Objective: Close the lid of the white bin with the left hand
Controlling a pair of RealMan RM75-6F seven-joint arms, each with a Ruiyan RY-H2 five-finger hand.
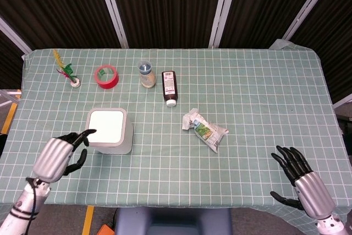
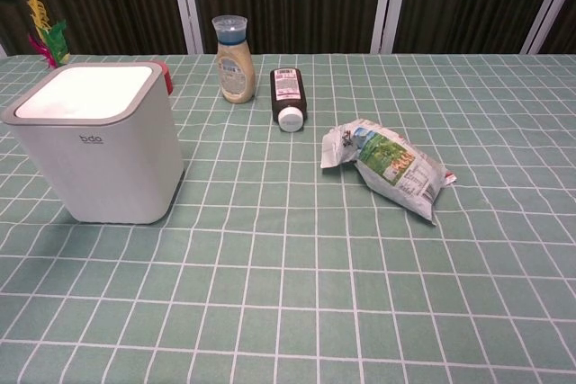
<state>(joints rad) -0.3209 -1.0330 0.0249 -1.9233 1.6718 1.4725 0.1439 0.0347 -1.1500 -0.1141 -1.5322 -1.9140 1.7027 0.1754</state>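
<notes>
Looks essentially done: flat white lid [image 1: 106, 125] sits flush on square white plastic bin [image 2: 99, 164]. Left robot hand [image 1: 58, 155] released, empty, just beside bin.

A table [image 1: 264, 97] draped in a pale green cloth with a white grid fills most of the head view; the cloth hangs over the edges and bunches at the 2 o'clock corner. Behind it, from 10 to 2 o'clock, stands a dark ribbed wall [image 1: 165, 9] crossed by slanting white bars [image 1: 221, 8]. At 7 o'clock the grey floor [image 1: 102, 216] carries a yellow stripe [image 1: 88, 219]. Lighting is even and soft.
</notes>
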